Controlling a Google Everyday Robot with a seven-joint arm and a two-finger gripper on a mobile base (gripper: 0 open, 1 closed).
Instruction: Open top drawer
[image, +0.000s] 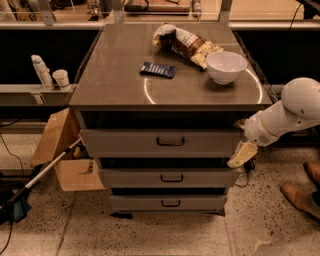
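Grey front on top drawer (125, 143), dark loop handle (170, 141). Cream-yellow gripper (243, 154) at its right edge, on white arm (295, 107). White bowl (226, 66). Dark blue packet (157, 69), pale stripes. Tan cardboard box (60, 150), left.
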